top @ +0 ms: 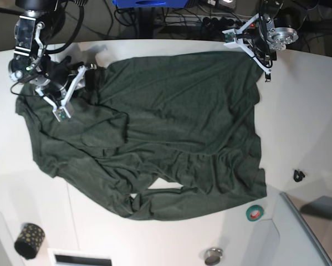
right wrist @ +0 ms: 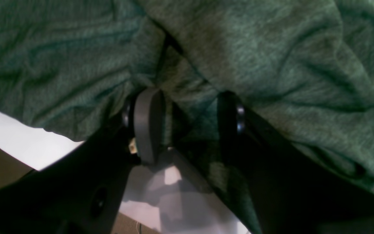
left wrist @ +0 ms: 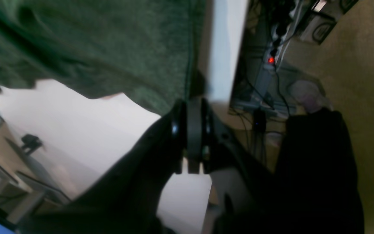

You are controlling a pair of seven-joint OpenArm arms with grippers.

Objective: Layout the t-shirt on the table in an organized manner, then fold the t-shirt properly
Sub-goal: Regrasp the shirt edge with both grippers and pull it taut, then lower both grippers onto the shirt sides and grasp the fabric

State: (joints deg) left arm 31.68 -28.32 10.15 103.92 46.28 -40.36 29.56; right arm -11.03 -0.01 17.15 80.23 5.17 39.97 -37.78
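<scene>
Dark green t-shirt [top: 154, 133] spread wrinkled across the middle of the white table [top: 310, 111].

Bunched into folds along the lower edge, with one corner reaching the upper right of the base frame. Right gripper [right wrist: 187, 110] at upper left, jaws parted with a fold of cloth between them. Left gripper [left wrist: 192, 130] at upper right beside the shirt's corner, jaws narrow, nearly together; grip on fabric impossible to tell. Green tape roll [top: 255, 212] just below the hem, lower right.
</scene>
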